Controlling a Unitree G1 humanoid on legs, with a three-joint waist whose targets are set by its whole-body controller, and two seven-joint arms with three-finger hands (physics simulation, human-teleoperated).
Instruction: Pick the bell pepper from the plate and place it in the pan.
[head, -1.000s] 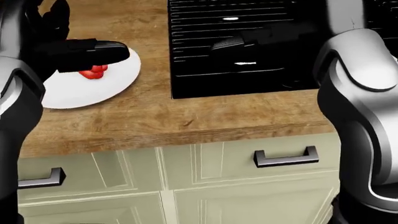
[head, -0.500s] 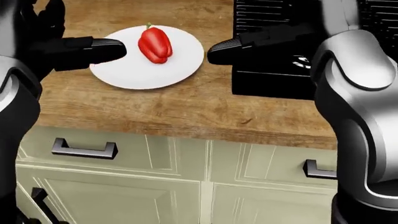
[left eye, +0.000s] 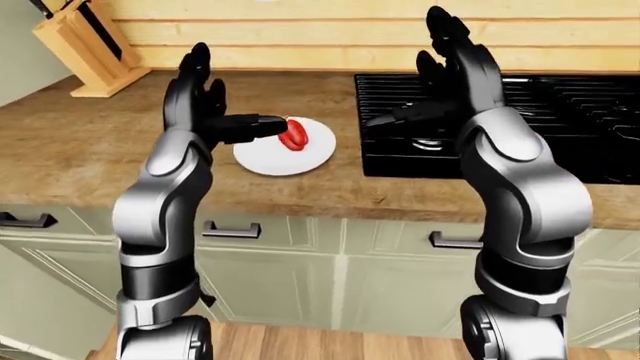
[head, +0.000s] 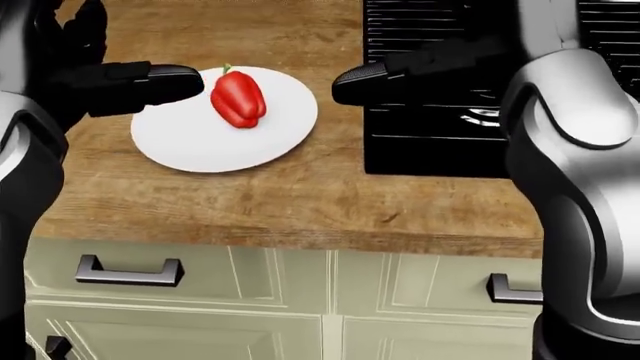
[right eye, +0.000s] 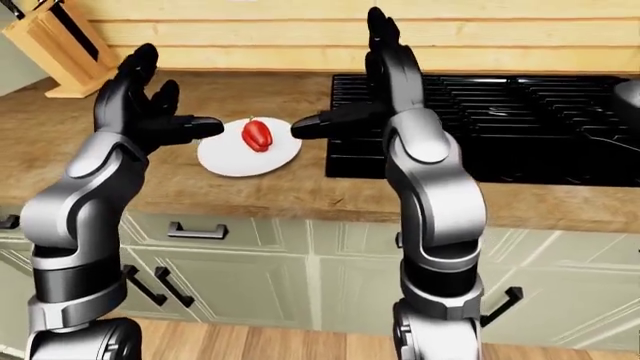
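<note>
On the white plate (head: 200, 142), left of the black stove (head: 430, 120), the red pepper (head: 238, 99) lies on its side with its green stem toward the far wall, untouched by either hand. The plate sits on the wooden desk (head: 300, 202), above pale green cupboards with dark handles (head: 128, 271). Against half a second ago the whole head view has slid: plate and pepper now sit a little lower and further left, and more of the stove shows, so the camera moved, not the things. No writing or labels can be read anywhere. The left hand (right eye: 150, 105) is raised above the desk, fingers spread wide, thumb pointing toward the pepper, holding nothing. The right hand (right eye: 375, 71) is likewise up and wide open, empty, over the stove's left edge. A wooden knife block (left eye: 85, 49) stands far left by the wall.
</note>
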